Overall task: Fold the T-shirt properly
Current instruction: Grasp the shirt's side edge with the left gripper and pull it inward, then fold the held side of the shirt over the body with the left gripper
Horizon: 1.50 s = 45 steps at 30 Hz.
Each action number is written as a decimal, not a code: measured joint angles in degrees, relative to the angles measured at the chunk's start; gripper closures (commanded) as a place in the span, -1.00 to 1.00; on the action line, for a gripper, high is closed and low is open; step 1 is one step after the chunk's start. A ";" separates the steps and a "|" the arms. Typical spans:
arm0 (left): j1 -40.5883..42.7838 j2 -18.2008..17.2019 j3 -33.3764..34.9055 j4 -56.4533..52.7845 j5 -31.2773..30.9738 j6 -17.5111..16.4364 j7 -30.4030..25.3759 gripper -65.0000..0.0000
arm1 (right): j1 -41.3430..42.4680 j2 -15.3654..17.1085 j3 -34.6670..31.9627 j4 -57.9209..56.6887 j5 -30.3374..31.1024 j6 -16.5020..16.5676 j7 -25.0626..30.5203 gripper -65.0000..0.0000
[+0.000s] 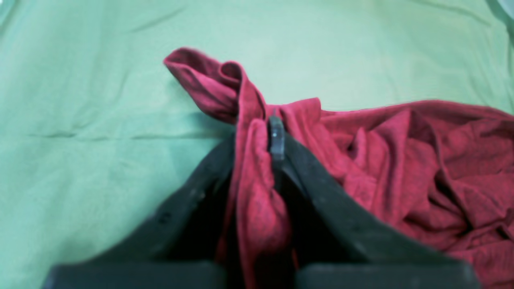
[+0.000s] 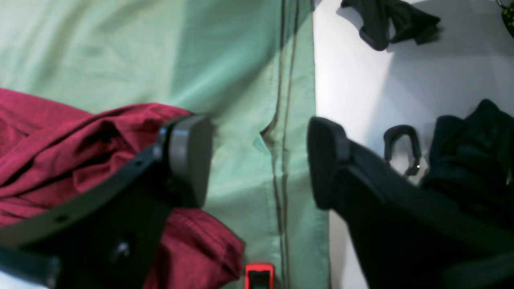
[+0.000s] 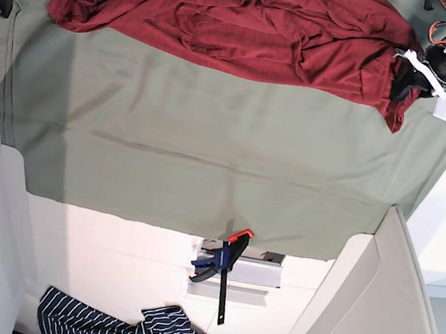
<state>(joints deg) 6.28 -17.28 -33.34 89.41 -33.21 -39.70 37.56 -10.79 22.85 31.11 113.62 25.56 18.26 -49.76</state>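
Left wrist, T-shirt [image 1: 257, 192] pinched between left fingers [image 1: 276, 138]

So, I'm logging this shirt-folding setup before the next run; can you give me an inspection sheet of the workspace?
Surface: sage-green cloth sheet, mildly creased, spread over a white table.
Job's things: T-shirt, dark red, bunched along the sheet's far edge, unfolded.
Clutter: striped garment and bar clamp near the table's front; dark cloths beside the sheet.
Grippers: left gripper shut on a T-shirt fold; right gripper open, empty, over the sheet's hem.
Cables: red-orange and dark wires on the robot arm.
Surroundings: pale side panels.
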 measured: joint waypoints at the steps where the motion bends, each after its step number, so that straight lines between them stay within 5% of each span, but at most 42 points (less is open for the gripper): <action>1: 0.20 -0.02 0.59 0.85 0.13 0.02 0.17 1.00 | -0.02 0.00 0.00 0.00 0.00 0.00 -0.02 -0.15; 7: 2.69 0.26 10.51 14.10 1.49 0.22 1.90 1.00 | -0.02 -0.02 0.00 0.00 0.15 0.00 0.00 -0.15; 10: 4.39 2.10 18.03 20.87 7.34 -0.13 1.57 1.00 | 0.00 -0.02 0.00 0.00 0.13 -0.02 0.00 -0.15; 20: 6.69 9.18 40.89 24.22 23.69 9.11 3.21 1.00 | 0.00 0.00 0.00 0.00 0.15 0.00 0.00 -0.15; 25: 6.40 13.40 45.18 22.99 28.81 11.26 0.31 1.00 | 0.00 0.00 0.00 0.00 0.15 0.00 -0.02 -0.15; 32: 2.23 17.31 45.27 14.43 27.34 12.26 -1.84 1.00 | 0.00 0.00 0.00 0.00 0.15 0.00 -0.02 -0.15; 39: 0.76 18.23 45.29 9.64 27.15 12.22 -3.37 -0.24 | 0.00 0.00 0.00 0.00 0.15 0.00 -0.02 -0.15; 45: -0.15 18.23 45.38 9.68 13.73 11.32 7.72 -0.29 | 0.00 0.02 0.00 0.00 0.15 0.00 -0.02 -0.15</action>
<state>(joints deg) 6.13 0.95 12.03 99.09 -19.49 -28.38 45.28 -10.79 22.87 31.11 113.62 25.71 18.26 -49.78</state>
